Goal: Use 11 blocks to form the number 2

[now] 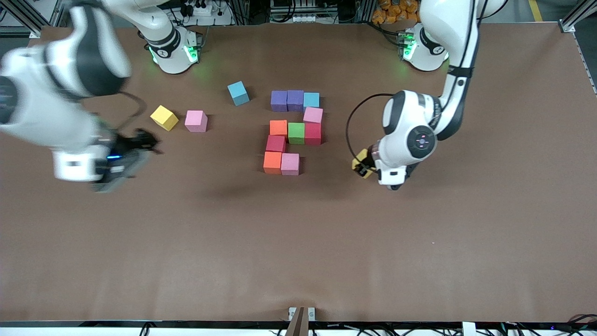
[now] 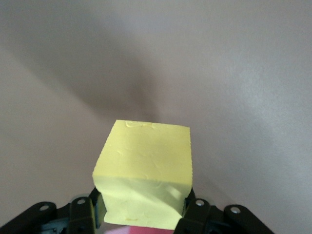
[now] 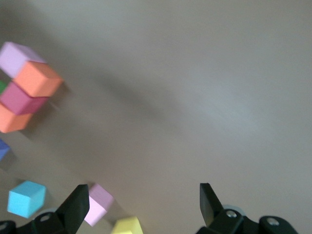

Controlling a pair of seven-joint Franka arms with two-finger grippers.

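Yellow block matte, clamped in left gripper jaws, right gripper jaws spread, empty

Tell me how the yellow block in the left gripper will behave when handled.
The yellow block, held in the left gripper, has dented faces, so probably soft, light foam. Its matte skin likely resists slipping. Flat sides suggest it sits without rolling.

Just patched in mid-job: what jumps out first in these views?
The unfinished number 2 of ten cubes at mid-table, its bottom row one cube short. The left gripper holds a yellow block in the air toward the left arm's end; the open right gripper hangs near three loose blocks.
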